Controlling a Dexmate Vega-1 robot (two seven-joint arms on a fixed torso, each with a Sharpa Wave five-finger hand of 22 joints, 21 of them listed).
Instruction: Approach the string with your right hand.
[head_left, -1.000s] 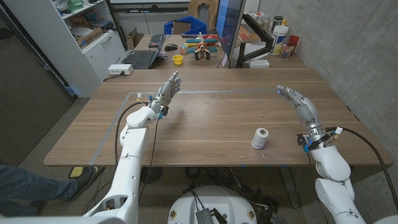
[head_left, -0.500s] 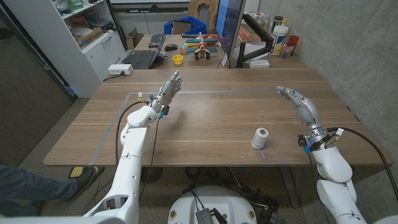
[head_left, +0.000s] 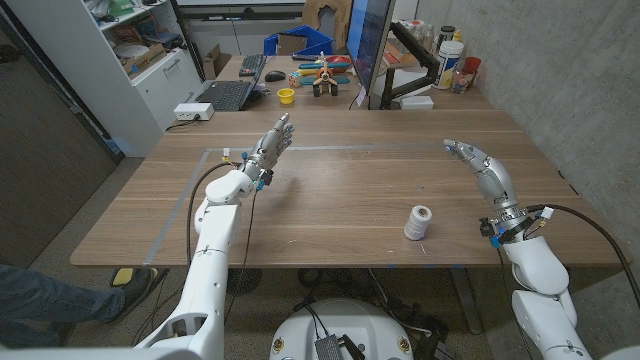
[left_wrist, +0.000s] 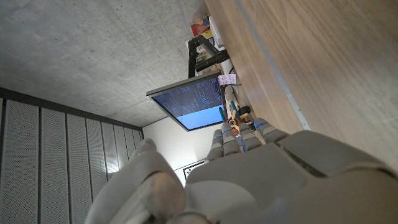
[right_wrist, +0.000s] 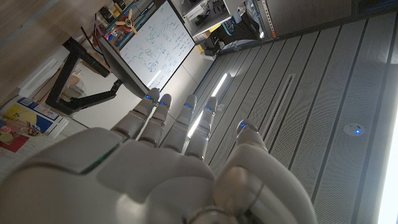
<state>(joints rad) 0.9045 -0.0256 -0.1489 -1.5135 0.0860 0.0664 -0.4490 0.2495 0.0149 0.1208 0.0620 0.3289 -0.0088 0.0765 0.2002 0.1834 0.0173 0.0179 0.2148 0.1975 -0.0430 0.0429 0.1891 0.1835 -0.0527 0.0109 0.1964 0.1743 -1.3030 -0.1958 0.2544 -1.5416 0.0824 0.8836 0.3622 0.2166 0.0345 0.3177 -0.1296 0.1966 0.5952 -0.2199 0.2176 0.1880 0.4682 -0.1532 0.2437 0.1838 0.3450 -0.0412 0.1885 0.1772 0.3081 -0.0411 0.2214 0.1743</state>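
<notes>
A white spool of string (head_left: 418, 222) stands upright on the wooden table (head_left: 330, 200), near its front edge on the right. My right hand (head_left: 479, 167) is raised above the table, behind and to the right of the spool, with its fingers stretched out and nothing in them. The palm of that hand (right_wrist: 161, 168) shows in the right wrist view, fingers pointing up and away. My left hand (head_left: 268, 148) is lifted over the table's far left part, fingers straight and apart, holding nothing. Its palm (left_wrist: 261, 180) shows in the left wrist view.
A monitor (head_left: 368, 45) on a black arm stands at the table's far edge. Beside it lie a keyboard (head_left: 229, 94), a yellow cup (head_left: 286, 96) and a toy plane. Pale tape lines (head_left: 190, 195) mark the tabletop. A grey wall runs along the right side.
</notes>
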